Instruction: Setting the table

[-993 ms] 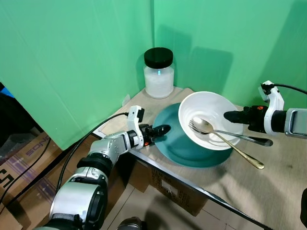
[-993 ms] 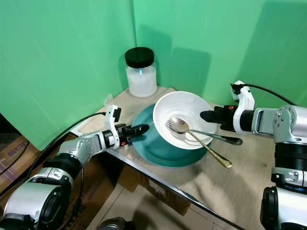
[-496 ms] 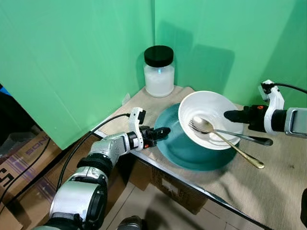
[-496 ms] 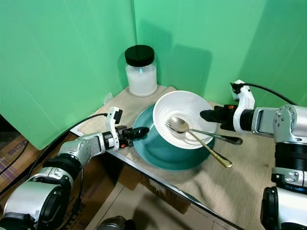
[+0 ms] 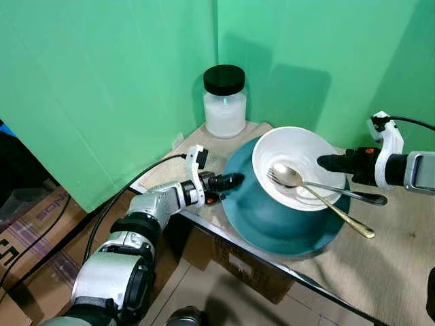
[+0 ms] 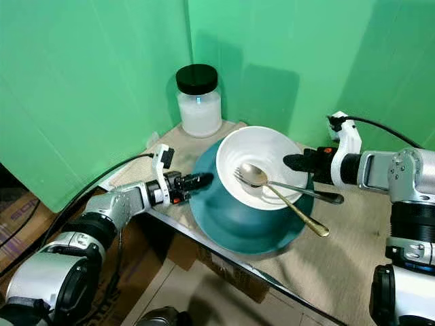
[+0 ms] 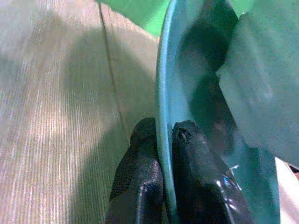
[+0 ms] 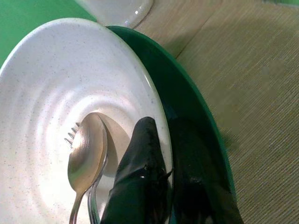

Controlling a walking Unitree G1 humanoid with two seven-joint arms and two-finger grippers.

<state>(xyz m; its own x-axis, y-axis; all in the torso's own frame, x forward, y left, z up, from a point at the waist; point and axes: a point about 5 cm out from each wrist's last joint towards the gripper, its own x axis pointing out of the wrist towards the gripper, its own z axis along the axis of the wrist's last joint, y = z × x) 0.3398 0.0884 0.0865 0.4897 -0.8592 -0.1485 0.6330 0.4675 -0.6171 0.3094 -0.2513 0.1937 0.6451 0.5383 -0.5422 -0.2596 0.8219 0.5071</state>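
plate (image 5: 272, 224): dark teal, in the centre right of the head views, near the front edge of the table (image 5: 401, 272); its near-left side looked raised off the tabletop, so it sat tilted.
bowl (image 5: 292, 153): white, speckled, held up above the plate by the right gripper, clear of it.
spoon (image 5: 316, 193): gold-handled, bowl end inside the white bowl, handle sticking out over the rim toward the lower right.
fork (image 5: 340, 191): silver, lying alongside the spoon, tines in the bowl, dark handle end out past the rim at right.
left gripper (image 7: 161, 140): fingers closed down on the plate's left rim, one finger on each face of it; in the left wrist view the thin teal edge ran straight between them. this pinch looked like the reason the plate stood tipped.
right gripper (image 8: 163, 179): at the right of the head views, fingers clamped over the bowl's right rim, one inside the bowl and one outside above the plate; probably keeping the bowl clear as the plate tilted.
jar (image 5: 225, 102): white contents, black lid, standing at the upper centre against the green backdrop (image 5: 102, 88), apart from the plate.
in the way: loose cutlery could slide out of the tilted bowl; the jar stood close behind.
off the table: cardboard boxes (image 5: 27, 231) at lower left.
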